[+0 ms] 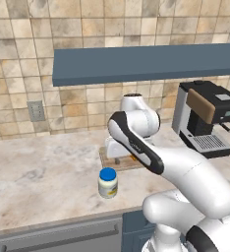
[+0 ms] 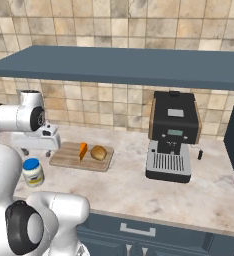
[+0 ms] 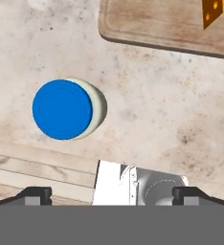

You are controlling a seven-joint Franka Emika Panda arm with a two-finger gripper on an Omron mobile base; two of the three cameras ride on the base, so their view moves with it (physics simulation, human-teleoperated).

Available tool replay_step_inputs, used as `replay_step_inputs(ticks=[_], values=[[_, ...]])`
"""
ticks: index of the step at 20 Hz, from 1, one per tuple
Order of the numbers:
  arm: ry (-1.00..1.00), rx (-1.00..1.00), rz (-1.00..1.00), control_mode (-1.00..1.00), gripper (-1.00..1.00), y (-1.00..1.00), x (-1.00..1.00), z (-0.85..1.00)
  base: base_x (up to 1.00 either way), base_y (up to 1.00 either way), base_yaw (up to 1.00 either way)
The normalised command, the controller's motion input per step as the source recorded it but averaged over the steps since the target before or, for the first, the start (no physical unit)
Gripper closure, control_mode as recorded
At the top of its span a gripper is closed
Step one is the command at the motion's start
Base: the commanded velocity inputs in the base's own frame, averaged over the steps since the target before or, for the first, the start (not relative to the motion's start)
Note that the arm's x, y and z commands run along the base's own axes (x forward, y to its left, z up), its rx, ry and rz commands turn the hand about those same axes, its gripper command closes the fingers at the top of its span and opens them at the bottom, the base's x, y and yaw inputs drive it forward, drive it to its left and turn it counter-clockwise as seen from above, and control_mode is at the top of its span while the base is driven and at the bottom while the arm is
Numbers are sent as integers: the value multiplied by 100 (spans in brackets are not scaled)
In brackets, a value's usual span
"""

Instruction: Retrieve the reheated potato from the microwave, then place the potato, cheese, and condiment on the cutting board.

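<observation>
With the gripper (image 3: pixel 111 194) spread wide and empty above the counter (image 3: pixel 147 119), the jar (image 3: pixel 66 109) stood off to one side, beside the cutting board (image 3: pixel 157 24), so a straight descent risked clipping its lid and tipping it.

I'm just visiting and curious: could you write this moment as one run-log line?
golden-brown potato, orange cheese wedge: on wooden cutting board | blue-lidded white jar: on counter, off board | gripper: open above jar

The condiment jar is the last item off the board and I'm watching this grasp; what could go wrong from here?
The condiment jar sits off to one side of the open gripper, so a straight descent could clip its blue lid and tip it. It also stands near the counter's front edge, so a knock might send it off. Carrying it over could bump the cheese on the cutting board.
</observation>
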Motion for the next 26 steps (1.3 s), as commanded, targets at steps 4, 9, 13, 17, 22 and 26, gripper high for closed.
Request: replay_step_inputs(ticks=[4,9,13,17,22,26], values=[[-6,12,9,-100,-100,15,-40,11,0,0,0],[-25,7,8,-100,-100,19,-36,0,0,0,0],[-28,0,8,-100,-100,12,-10,0,0,0,0],[-8,0,2,-100,-100,11,-1,0,0,0,0],[8,0,0,-100,-100,20,12,0,0,0,0],[1,0,0,-100,-100,27,7,0,0,0,0]])
